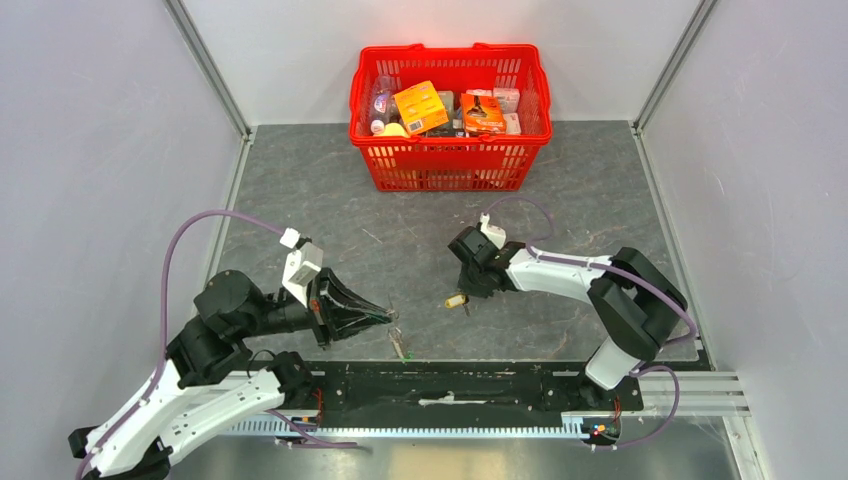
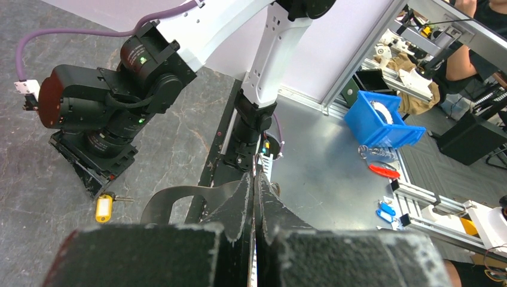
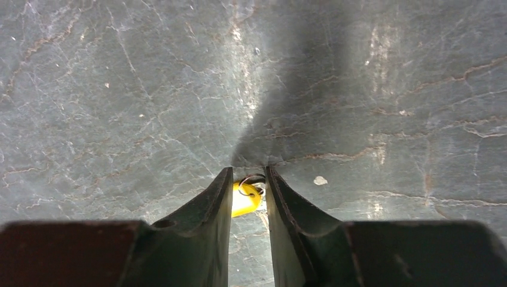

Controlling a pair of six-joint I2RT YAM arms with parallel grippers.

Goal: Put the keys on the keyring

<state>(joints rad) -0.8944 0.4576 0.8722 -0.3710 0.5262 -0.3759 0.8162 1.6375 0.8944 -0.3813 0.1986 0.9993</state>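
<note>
Right gripper (image 3: 248,174) straddles the yellow key (image 3: 242,200), bottom centre; can't tell if it's pinched yet. I'd squeeze the head squarely, lift slowly.

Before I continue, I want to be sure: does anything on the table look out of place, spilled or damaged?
Nothing looks spilled or damaged. The red basket stands upright with its goods inside. The green key hangs from the ring in the left claw, while the right claw straddles the yellow key.
</note>
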